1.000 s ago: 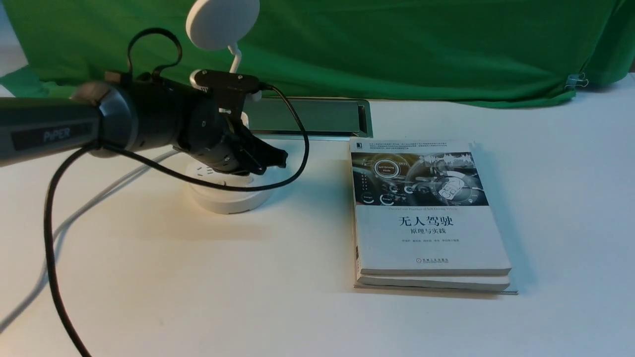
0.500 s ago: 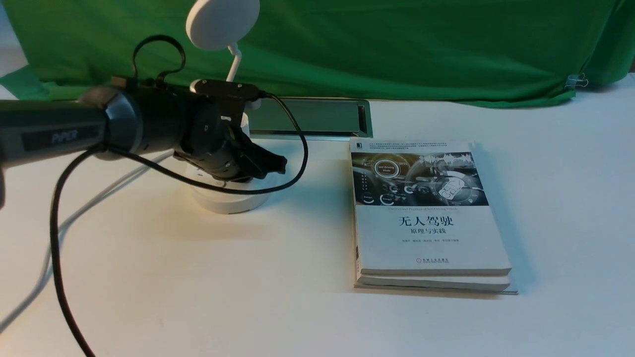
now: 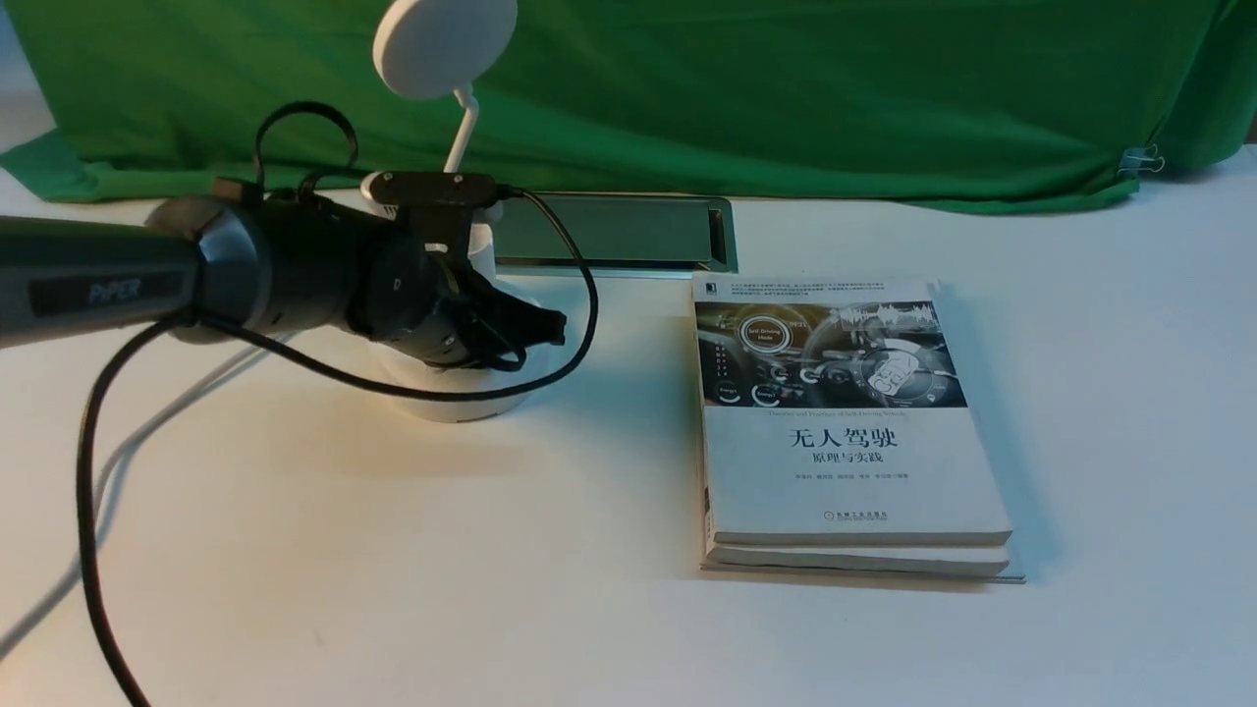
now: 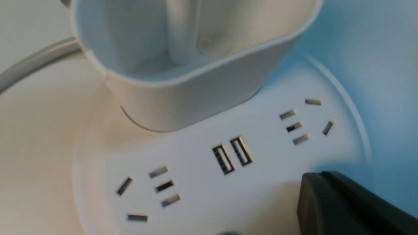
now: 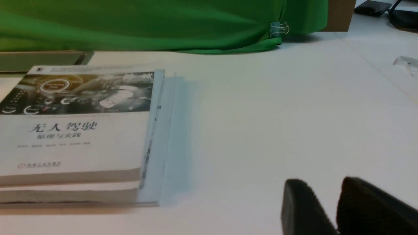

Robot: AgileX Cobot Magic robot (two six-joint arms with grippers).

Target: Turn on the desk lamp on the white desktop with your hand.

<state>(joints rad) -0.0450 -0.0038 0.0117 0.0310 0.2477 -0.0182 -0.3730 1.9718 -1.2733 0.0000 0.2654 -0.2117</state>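
Green cloth [image 3: 786,98] hangs along the far side of the white desktop [image 3: 609,511] in the front view; the desk lamp [image 3: 442,49] stands on the robot's left, its round head raised and its neck running down behind the left arm [image 3: 118,285]; the arm's black end lies over the lamp's round base [image 3: 447,405], partly hiding it, with a black cable [image 3: 83,491] looping across; a stack of books [image 3: 854,471] lies to the right of the lamp, well apart from it, nearer than the cable slot [image 3: 609,231]

Cream and blue light tints the base in the left wrist view, where the cup holder [image 4: 183,101], two sets of socket slots and two USB ports show; the left gripper [image 4: 321,174] is closed, its dark fingertips together with nothing between them; whether they touch the base I cannot tell

Dark fingertips show in the right wrist view; the right gripper [image 5: 325,181] is parted by a narrow gap and holds nothing, with the desktop beyond, the books on it, and a metal-handled clip [image 5: 276,29] on the cloth
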